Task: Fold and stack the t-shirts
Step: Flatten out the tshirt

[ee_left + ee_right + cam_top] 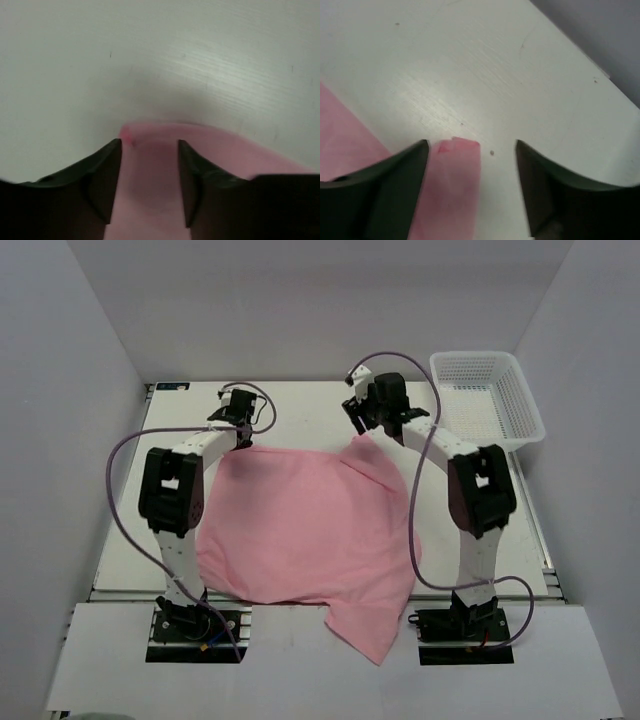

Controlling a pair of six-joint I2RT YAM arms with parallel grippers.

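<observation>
Left gripper, right gripper parted over t-shirt corners (sleeves indistinct)

Bright, even overhead light; soft shadows; wrist views blurred, dark fingers out of focus.

Soft matt cloth t-shirt (table smooth, faintly glossy).

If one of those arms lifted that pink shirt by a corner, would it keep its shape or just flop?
Probably flop: the t-shirt lies in soft wrinkles and one corner droops over the table edge. It looks thin, so likely light. Pushed, it would probably bunch up.
</observation>
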